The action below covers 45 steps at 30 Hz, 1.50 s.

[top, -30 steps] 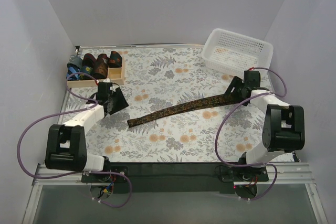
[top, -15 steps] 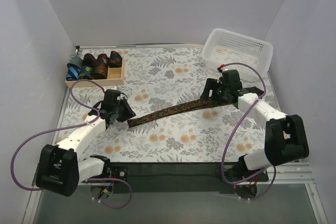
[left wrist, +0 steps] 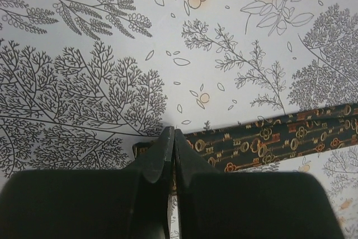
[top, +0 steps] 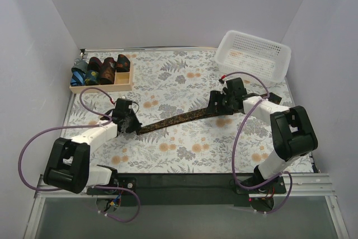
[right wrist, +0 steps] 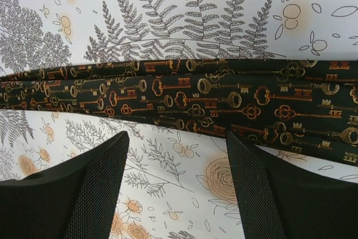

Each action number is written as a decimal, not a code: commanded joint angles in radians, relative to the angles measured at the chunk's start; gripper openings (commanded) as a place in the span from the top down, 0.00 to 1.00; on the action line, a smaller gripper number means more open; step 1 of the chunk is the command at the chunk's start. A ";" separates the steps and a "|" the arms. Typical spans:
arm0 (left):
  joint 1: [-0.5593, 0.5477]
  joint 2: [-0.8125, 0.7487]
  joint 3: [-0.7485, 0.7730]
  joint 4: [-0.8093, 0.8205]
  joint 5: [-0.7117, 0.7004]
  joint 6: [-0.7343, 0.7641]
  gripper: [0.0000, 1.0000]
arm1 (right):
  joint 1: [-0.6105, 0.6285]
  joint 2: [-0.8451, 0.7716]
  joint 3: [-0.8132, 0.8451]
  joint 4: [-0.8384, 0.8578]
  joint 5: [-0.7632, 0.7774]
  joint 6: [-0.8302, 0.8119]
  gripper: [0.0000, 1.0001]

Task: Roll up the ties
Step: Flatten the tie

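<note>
Now; wrist cams only: L grip [left wrist: 172,134] clenched by tie [left wrist: 268,144]; R grip [right wrist: 177,138] released

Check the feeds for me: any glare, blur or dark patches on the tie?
Top external: soft, even light, no glare, tie small but sharp. Left wrist: tablecloth print crisp, left gripper a featureless dark mass. Right wrist: tie's key pattern crisp, no glare.

tie [right wrist: 196,102]: dark woven cloth, gold key print, faint sheen | table cover [top: 168,76]: smooth matt floral print | basket [top: 246,70], 1 o'clock: white plastic mesh | tray [top: 100,88], 10 o'clock: pale matt wood | left fingers [left wrist: 156,160]: smooth matt black plastic | right pads [right wrist: 100,188]: black, fine mesh texture
</note>
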<state>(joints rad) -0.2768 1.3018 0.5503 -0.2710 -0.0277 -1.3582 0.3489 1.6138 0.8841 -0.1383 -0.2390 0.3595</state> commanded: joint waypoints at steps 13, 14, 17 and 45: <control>0.042 0.108 0.155 0.058 -0.077 0.145 0.98 | 0.002 -0.003 0.078 0.034 -0.011 -0.053 0.36; 0.041 0.093 0.157 0.047 -0.054 0.130 0.93 | 0.002 -0.006 0.078 0.034 -0.014 -0.054 0.37; 0.041 0.007 0.140 -0.011 -0.020 0.084 0.76 | 0.001 -0.025 0.069 0.032 -0.023 -0.059 0.36; 0.031 0.043 0.078 -0.116 0.040 -0.032 0.97 | 0.002 -0.092 0.006 0.022 -0.033 -0.057 0.36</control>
<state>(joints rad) -0.2523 1.3064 0.5850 -0.4038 0.0441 -1.4242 0.3489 1.5551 0.8982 -0.1249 -0.2859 0.3134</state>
